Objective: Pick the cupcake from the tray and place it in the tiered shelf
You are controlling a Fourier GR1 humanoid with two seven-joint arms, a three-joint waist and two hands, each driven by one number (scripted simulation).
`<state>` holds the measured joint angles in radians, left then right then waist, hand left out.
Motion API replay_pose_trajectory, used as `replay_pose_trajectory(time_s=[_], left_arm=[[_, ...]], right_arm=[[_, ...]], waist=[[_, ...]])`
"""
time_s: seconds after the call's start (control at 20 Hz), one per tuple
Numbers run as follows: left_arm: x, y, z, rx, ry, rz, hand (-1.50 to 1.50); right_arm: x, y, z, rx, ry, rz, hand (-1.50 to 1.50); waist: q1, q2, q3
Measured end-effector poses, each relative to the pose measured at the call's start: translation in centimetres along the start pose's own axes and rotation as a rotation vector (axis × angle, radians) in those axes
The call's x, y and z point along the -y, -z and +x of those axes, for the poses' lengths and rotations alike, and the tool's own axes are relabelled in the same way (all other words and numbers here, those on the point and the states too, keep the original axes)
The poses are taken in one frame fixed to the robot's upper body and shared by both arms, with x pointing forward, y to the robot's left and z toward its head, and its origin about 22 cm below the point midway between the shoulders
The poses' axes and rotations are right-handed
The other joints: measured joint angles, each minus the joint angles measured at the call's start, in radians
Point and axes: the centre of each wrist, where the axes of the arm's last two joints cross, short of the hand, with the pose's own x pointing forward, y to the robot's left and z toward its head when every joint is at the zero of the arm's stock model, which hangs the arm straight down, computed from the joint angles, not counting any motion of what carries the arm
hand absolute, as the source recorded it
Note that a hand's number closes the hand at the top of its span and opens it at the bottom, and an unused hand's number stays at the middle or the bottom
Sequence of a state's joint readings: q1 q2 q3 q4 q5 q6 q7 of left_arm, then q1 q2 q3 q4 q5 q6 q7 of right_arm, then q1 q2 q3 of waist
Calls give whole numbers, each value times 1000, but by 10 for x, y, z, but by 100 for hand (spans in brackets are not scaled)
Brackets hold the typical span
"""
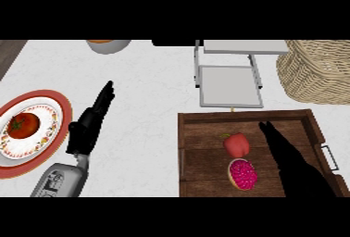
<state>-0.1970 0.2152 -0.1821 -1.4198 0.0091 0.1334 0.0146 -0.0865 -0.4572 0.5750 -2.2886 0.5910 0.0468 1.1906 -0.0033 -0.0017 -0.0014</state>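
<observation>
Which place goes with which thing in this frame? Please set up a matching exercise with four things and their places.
Things:
1. cupcake
2. tomato
3. wicker basket
4. left hand

Places:
A. on the red-rimmed plate at the left
B. in the wooden tray
C. over the counter, between plate and tray
D. at the top right, beside the tiered shelf

Pairs: 1-B, 2-A, 3-D, 4-C
</observation>
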Motion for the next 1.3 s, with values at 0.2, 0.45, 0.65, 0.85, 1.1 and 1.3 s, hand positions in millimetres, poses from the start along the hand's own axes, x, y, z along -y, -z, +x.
replay_pose_trajectory(time_s=[0.2,0.45,0.65,0.85,1.1,1.3], left_arm=[[-3,-4,2,-2,0,0,0],[-3,-7,-4,-6,2,-2,0],[0,-5,0,-3,0,-5,0],[-1,-5,-1,-6,-3,-2,0],[-5,-4,-2,-3,-1,-4,0],[-6,-7,2,-3,0,-1,0]], right_arm=[[-6,6,-2,-24,-9,-2,-150],[-19,9,-1,-44,-33,9,-150],[-28,14,-2,-68,-46,17,-150],[-28,20,-2,-86,-46,11,-150],[-37,30,-8,-123,-71,17,-150],[-44,34,-13,-152,-78,25,-150]], waist=[[3,0,0],[2,1,0],[2,1,1],[3,1,1],[3,1,1],[3,1,1]])
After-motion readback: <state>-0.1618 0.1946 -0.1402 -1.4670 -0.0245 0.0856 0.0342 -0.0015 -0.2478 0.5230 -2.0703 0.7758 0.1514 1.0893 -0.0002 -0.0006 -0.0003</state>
